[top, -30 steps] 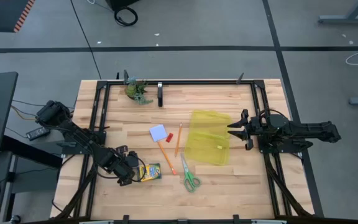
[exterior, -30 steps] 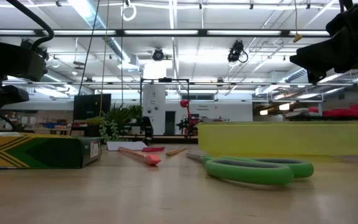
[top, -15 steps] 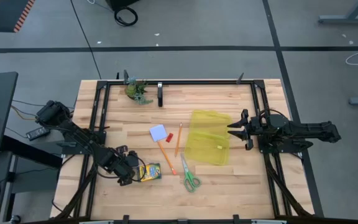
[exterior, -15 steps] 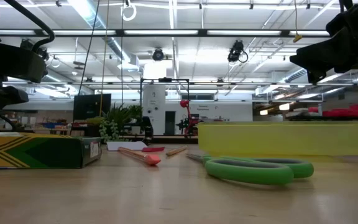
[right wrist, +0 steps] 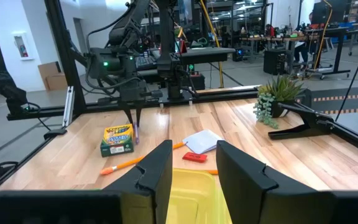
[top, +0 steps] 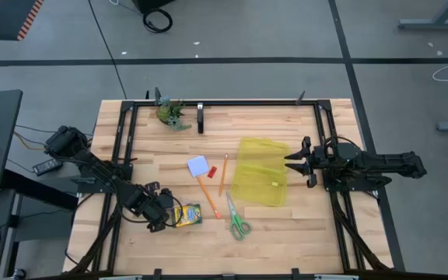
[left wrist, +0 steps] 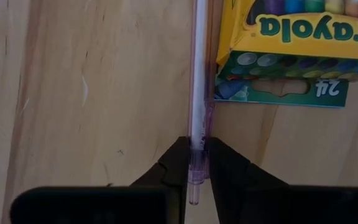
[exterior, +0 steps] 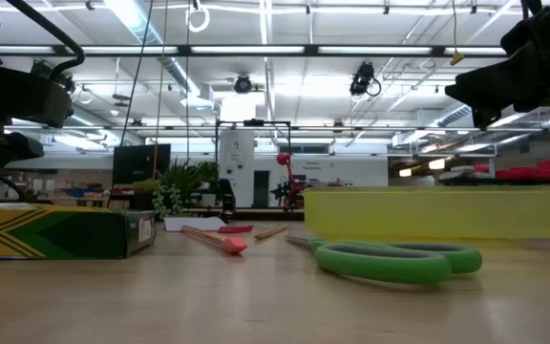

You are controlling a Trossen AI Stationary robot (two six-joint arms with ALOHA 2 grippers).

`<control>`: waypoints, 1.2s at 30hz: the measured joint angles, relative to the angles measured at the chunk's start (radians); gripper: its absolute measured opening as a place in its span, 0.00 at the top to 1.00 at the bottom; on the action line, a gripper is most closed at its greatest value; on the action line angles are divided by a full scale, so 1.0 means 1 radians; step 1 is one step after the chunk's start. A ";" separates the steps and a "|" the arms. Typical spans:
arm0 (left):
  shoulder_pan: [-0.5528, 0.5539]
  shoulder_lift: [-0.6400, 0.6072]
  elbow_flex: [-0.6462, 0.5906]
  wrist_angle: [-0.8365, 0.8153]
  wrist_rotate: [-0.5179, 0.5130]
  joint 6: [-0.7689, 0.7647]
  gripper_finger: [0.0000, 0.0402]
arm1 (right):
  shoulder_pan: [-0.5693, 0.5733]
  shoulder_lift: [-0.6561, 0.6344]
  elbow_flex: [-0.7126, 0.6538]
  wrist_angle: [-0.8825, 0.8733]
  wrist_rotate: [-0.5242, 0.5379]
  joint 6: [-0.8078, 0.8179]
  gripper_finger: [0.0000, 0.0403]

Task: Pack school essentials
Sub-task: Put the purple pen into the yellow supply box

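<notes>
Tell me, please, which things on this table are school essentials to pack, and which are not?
To pack: crayon box, green-handled scissors, orange pencils, white-and-blue pad, thin pen held in the left end effector.
Not to pack: yellow pouch, green leafy figure.

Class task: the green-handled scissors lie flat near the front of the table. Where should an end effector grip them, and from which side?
Grip the scissors from above at the narrow neck where blades meet handles. They lie flat, so only a top-down approach fits, fingers straddling the neck across its width.
</notes>
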 joint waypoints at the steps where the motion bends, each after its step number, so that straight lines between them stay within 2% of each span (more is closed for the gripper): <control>1: 0.000 0.000 0.000 0.000 0.000 0.004 0.87 | 0.000 0.000 0.000 0.000 0.000 0.000 0.67; 36: 0.000 0.000 -0.001 -0.001 0.003 0.034 0.87 | 0.000 0.000 0.000 0.000 0.000 0.000 0.67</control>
